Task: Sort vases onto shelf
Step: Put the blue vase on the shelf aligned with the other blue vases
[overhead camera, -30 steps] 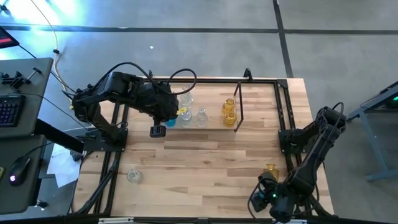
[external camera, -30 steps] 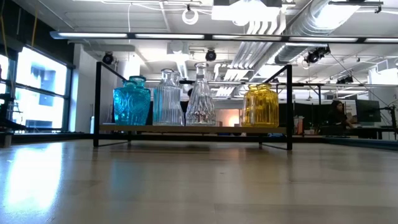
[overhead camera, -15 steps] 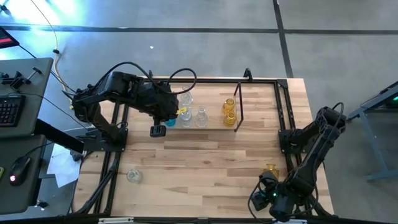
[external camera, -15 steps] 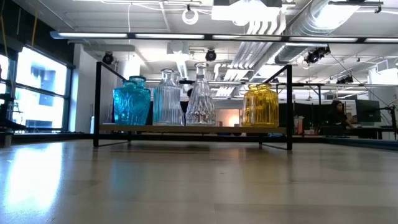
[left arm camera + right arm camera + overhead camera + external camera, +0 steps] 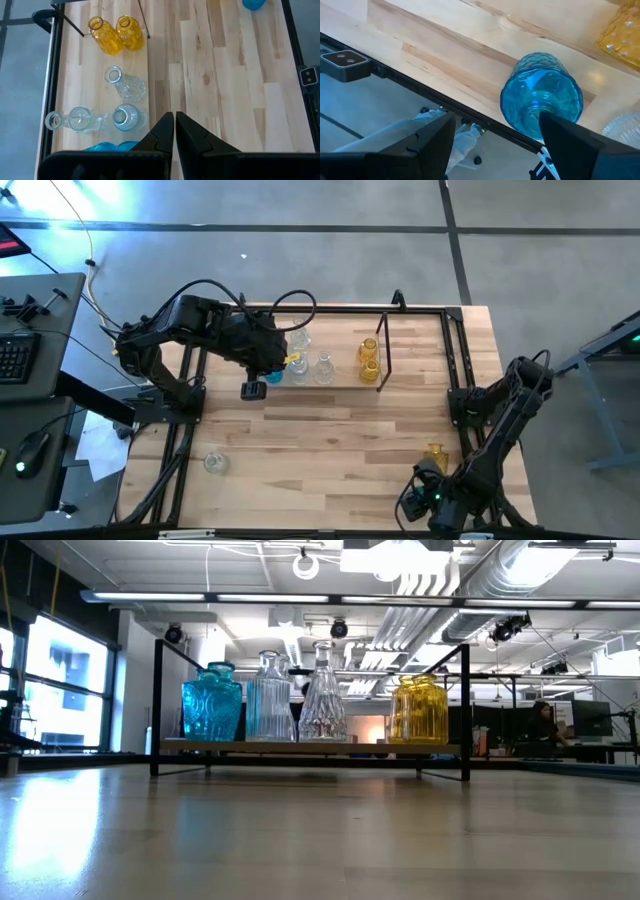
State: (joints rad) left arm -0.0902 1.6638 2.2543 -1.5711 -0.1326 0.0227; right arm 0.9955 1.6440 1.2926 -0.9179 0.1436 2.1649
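From above, the left claw (image 5: 254, 390) hangs clenched and empty just near of the shelf (image 5: 340, 385). The right wrist view shows the right claw (image 5: 495, 135) spread wide around a blue vase (image 5: 541, 95) at the surface's near right edge. Best to centre the fingers on its body before closing, since it stands close to the edge.

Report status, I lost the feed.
Left gripper shut, empty, beside shelf. Right gripper open before blue vase. Nothing in the way.
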